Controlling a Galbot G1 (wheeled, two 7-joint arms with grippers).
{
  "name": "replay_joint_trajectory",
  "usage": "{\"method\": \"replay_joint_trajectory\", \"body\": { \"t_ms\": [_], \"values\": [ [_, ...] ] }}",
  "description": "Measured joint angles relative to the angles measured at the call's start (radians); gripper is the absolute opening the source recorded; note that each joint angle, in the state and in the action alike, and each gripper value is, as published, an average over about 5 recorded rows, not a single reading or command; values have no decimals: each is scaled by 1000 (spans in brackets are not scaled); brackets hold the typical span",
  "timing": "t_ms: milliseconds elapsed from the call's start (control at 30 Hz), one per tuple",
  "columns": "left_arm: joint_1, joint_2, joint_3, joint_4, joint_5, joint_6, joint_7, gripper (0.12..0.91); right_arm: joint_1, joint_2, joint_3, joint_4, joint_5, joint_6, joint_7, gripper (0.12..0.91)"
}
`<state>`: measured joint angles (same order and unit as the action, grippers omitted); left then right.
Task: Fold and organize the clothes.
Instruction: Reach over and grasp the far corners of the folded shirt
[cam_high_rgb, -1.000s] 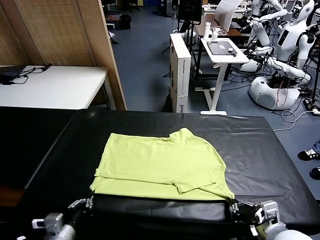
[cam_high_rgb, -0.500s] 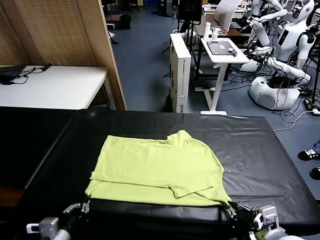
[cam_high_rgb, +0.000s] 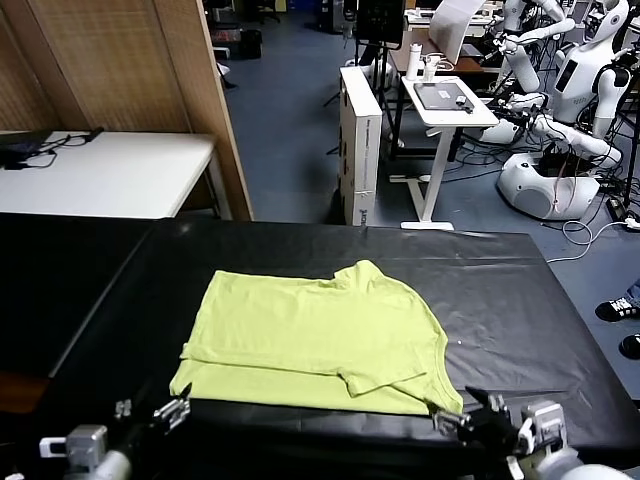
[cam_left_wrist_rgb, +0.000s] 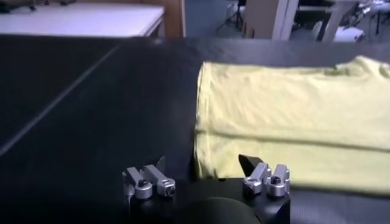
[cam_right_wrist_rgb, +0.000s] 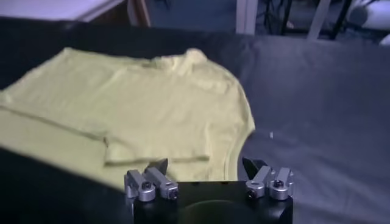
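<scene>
Just beyond both claws in the head view, the T-shirt (cam_high_rgb: 315, 340) lies folded on the black counter (cam_high_rgb: 520, 300). Left claw (cam_high_rgb: 150, 412) and right claw (cam_high_rgb: 462, 415) both stand released at its near corners. Each wrist view shows spread fingers empty, fabric just ahead.

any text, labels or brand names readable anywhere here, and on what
None can be read.
T-shirt: plain, no print or visible label.
White box standing on the floor beyond the table: blue marks near its bottom edge, too small to read.
Left gripper and right gripper: bare metal and screws, no markings visible.
</scene>
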<state>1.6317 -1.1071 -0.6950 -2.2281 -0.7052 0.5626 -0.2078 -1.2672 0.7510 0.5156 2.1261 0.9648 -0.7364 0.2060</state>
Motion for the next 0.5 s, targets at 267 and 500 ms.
{"method": "replay_joint_trajectory", "body": {
  "t_ms": [267,500],
  "values": [
    [-259,56,75,148,-62,9,0,907,309,33,-197,-213,27,0,-8,907],
    [-439,99,146,302,-66,5,10,907,472,97,-338,-369,-4,0,-33,907]
  ]
}}
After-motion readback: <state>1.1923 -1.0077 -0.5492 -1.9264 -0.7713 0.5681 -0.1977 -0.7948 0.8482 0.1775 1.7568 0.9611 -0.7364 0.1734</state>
